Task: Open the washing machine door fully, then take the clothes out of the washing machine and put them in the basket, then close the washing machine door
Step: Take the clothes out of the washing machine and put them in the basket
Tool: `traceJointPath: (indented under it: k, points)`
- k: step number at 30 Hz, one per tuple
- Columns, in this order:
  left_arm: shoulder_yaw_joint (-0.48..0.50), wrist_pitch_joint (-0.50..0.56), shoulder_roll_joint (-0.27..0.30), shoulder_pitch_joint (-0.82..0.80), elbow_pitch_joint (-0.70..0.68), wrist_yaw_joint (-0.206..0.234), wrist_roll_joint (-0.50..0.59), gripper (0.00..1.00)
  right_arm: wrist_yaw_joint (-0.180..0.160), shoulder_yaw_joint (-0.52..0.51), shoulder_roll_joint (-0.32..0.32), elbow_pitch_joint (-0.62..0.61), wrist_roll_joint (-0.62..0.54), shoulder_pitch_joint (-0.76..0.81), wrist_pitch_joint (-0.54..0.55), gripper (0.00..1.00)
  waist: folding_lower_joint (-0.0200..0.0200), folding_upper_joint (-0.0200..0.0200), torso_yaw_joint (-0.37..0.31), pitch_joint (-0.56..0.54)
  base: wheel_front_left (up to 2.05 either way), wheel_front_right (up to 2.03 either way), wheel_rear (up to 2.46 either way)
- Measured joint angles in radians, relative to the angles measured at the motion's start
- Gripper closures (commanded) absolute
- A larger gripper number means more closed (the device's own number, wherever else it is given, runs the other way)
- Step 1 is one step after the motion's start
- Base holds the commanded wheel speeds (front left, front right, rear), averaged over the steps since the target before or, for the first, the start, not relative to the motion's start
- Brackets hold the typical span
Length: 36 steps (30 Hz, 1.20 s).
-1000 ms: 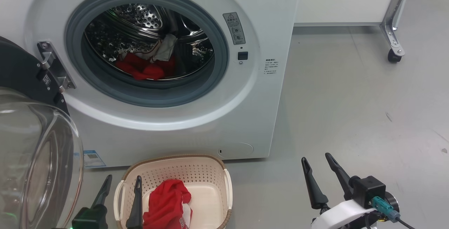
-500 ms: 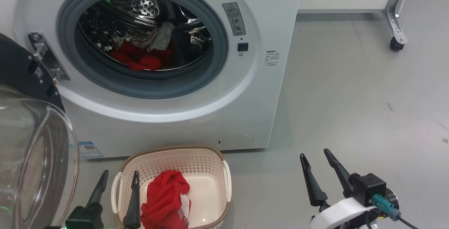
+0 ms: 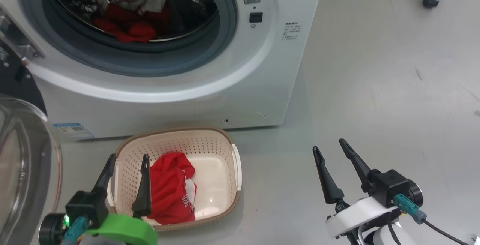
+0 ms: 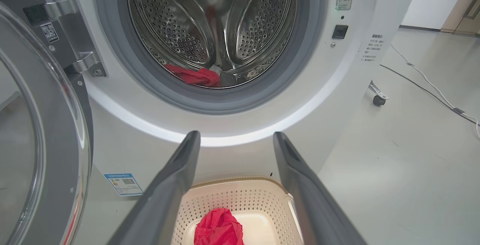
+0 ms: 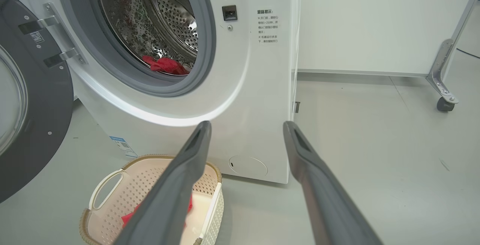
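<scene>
Smooth grey floor (image 3: 375, 106), white wall (image 5: 375, 20) | white front-loading washing machine (image 3: 270, 87), cream perforated basket (image 3: 172, 129) | left gripper (image 3: 128, 157), right gripper (image 3: 329, 145): jaws apart, empty | head camera tilted down since earlier

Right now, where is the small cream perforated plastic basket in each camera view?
Head view: the small cream perforated plastic basket, bottom, left of centre.
Left wrist view: basket at bottom centre, cut by the lower edge.
Right wrist view: basket at bottom left, cut by the lower edge.
Shared landmark: the small blue sticker low on the white washing machine front.
</scene>
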Motion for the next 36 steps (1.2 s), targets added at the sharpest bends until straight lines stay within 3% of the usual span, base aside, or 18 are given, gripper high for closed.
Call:
traceJointPath:
  k: [7,14,25,36]
  points:
    - [-0.012,0.076,-0.002,-0.123,0.088,-0.001,-0.017,0.00,0.001,0.022,0.008,-0.020,-0.002,-0.038,0.004,0.00,0.0000,0.0000,-0.022,0.094,0.00,0.00,0.00]
    - [-0.018,0.188,0.019,-0.263,0.195,-0.032,-0.021,0.00,0.003,0.051,0.022,-0.027,-0.002,-0.080,0.004,0.00,0.0000,0.0000,-0.058,0.190,0.00,0.00,0.00]
    - [-0.010,0.409,0.139,-0.542,0.277,-0.075,0.002,0.00,0.010,0.064,0.031,-0.038,0.024,-0.163,-0.003,0.00,0.0001,0.0000,-0.137,0.340,0.00,0.00,0.00]
    - [0.034,0.454,0.247,-0.833,0.273,-0.106,0.062,0.00,0.023,0.105,0.036,-0.019,0.069,-0.276,-0.012,0.00,0.0001,0.0000,-0.220,0.477,0.00,0.00,0.00]
